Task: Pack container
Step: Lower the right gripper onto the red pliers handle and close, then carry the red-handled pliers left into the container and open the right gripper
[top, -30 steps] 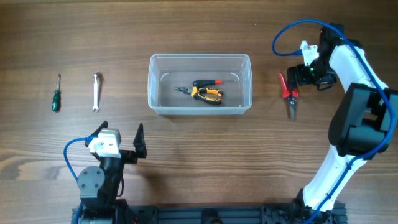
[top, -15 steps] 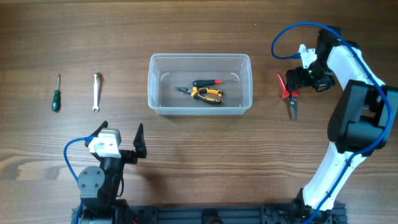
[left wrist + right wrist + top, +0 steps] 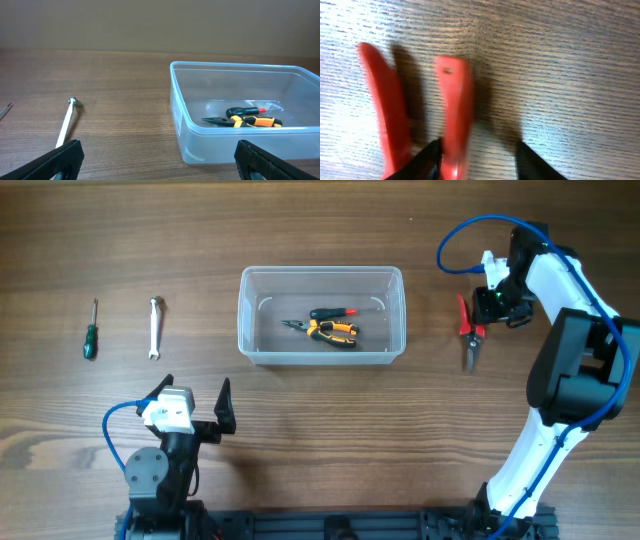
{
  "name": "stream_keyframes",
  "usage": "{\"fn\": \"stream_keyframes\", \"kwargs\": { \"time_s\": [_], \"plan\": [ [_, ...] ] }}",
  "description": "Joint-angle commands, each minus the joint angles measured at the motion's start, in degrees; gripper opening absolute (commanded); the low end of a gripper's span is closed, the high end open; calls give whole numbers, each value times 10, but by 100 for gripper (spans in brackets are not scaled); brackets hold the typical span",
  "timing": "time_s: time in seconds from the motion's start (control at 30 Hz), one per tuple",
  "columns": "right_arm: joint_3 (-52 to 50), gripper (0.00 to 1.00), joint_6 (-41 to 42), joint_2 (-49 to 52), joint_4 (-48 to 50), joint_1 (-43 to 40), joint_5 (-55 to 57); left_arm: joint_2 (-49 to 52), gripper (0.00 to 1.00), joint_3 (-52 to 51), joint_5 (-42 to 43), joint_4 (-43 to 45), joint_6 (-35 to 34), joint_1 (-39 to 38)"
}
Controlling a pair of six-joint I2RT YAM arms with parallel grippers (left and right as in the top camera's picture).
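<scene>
The container (image 3: 320, 272), a clear plastic tub, stands mid-table; the left wrist view shows its near wall (image 3: 225, 145). Inside lie yellow-handled pliers (image 3: 330, 330) and a black, red-tipped screwdriver (image 3: 333, 312). Red-handled pliers (image 3: 467, 340) lie on the wood to its right. My right gripper (image 3: 480, 308) is down over their handles. In the right wrist view one red handle (image 3: 455, 110) sits between the jaws of the right gripper (image 3: 477, 160): the left finger touches it, the right finger stands apart. My left gripper (image 3: 195, 395) rests wide open near the front edge, nothing between its fingers (image 3: 65, 157).
A silver wrench (image 3: 154, 327) and a green-handled screwdriver (image 3: 90, 330) lie on the wood at the left. The wrench (image 3: 65, 127) also shows ahead of the left gripper. The right arm's blue cable (image 3: 460, 230) loops over the table to the right of the tub.
The right gripper has narrowed its jaws around one red handle. The red pliers have shifted slightly to the right. The left arm has not moved.
</scene>
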Motion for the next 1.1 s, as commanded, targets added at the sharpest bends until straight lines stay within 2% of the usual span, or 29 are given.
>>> {"fn": "stream_keyframes", "kwargs": {
  "time_s": [0.0,0.03,0.17,0.47,0.53,0.6,0.73,0.93,1.07],
  "plan": [
    [0,32,14,16,3,1,-1,-3,100,-5,5,3,9,-3],
    [0,27,14,16,3,1,-1,-3,100,-5,5,3,9,-3],
    [0,19,15,16,2,1,-1,-3,100,-5,5,3,9,-3],
    [2,15,33,16,-1,1,0,-3,100,-5,5,3,9,-3],
    [12,9,42,16,-6,1,0,-3,100,-5,5,3,9,-3],
    [35,4,48,16,-17,1,-1,-3,100,-5,5,3,9,-3],
    [104,4,48,14,-52,2,-6,-3,100,-5,5,3,9,-3],
    [228,4,41,2,-133,9,-80,-3,100,-5,5,3,9,-3],
    [284,4,-26,-28,-193,56,-117,-3,100,-5,5,3,9,-3]
  ]
}}
